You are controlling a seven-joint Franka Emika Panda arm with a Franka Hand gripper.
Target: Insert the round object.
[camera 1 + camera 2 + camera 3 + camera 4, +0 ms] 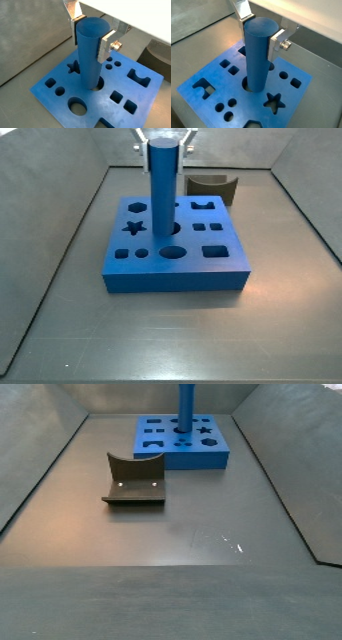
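The round object, a long smooth blue cylinder [89, 55], stands upright between the fingers of my gripper [90, 37]. The fingers press on its upper end from both sides. Its lower end is just above and a little to one side of a round hole of the flat blue block [143, 92], near the block's middle. Both wrist views show this; in both the cylinder [259, 55] is in the gripper [261, 35] above the block [214, 75]. In a side view the cylinder [163, 188] rises above the block [174, 278] with the gripper [162, 140] at its top. The cylinder also shows in a side view [187, 409].
The block has several other shaped holes, among them a star [273, 101] and a large oval hole [78, 106]. The dark brown-grey fixture [211, 188] stands on the floor beside the block and shows apart from it in a side view [134, 479]. Grey walls enclose the floor.
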